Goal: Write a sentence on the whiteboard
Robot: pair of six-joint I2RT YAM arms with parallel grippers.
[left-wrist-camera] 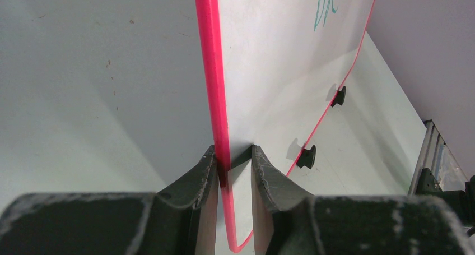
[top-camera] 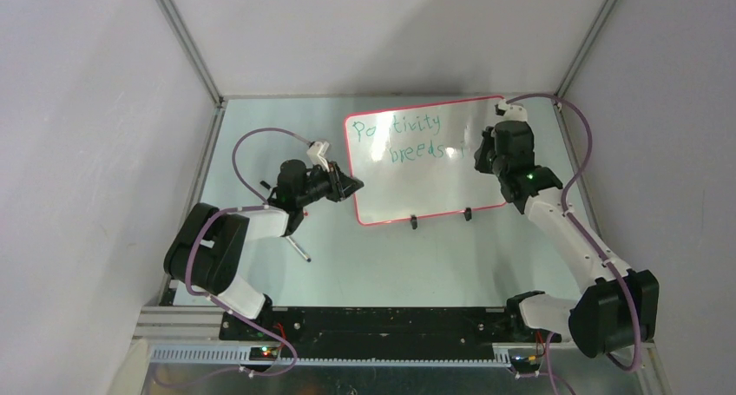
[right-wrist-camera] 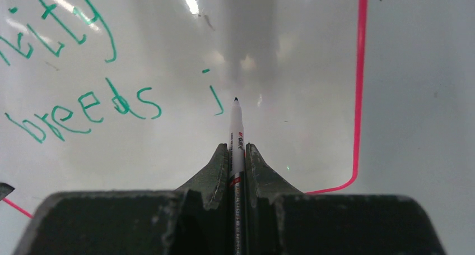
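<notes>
while the pale table (top-camera: 373,256) is carrying everything, the whiteboard (top-camera: 434,182) is sitting on it toward 1 o'clock of its middle in the top view, resting on its black feet (top-camera: 414,222) along the 6 o'clock rim. the left gripper (left-wrist-camera: 233,154) is reaching in from 9 o'clock and is closing on the board's red-pink edge near the lower corner, one finger on each face, with the rim running up between them in the left wrist view. the right gripper (right-wrist-camera: 236,148) is hanging over the board's 3 o'clock end, its jaws pinching a slim white marker (right-wrist-camera: 236,129) whose dark tip is pointing to 12 o'clock in the right wrist view. whether that tip is touching the surface i cannot tell. the sentence (top-camera: 406,139) is showing in green across the board's 12 o'clock half, reading "positivity" above "breeds", with a lone dotted "j" sitting just at 9 o'clock of the marker tip.
</notes>
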